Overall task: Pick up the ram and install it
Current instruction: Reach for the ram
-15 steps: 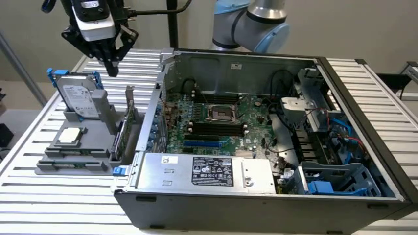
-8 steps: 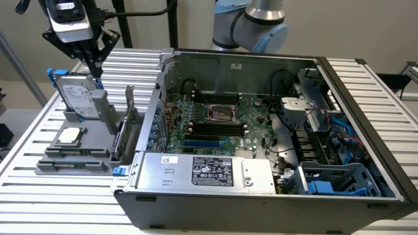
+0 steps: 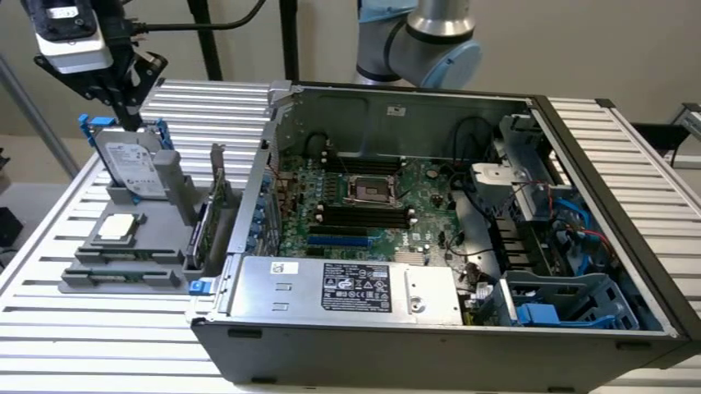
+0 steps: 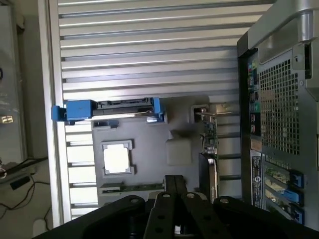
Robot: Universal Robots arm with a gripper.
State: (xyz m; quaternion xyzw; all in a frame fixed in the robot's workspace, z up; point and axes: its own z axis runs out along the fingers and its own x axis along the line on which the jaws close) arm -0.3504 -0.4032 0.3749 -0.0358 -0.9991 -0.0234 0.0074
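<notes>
The ram (image 4: 132, 187) — a thin green stick — lies flat in the grey plastic tray (image 4: 149, 159); in the exterior view it sits at 6 o'clock from the square silver chip (image 4: 117, 158). The gripper (image 4: 174, 181) hangs over the tray — closed, empty.

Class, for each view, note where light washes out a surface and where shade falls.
Wrist view: the processor chip glares to plain white, and the gripper reads as a dark silhouette against the bright table slats. Exterior view: even overhead light on the table, while the inside of the computer case lies in shade.
</notes>
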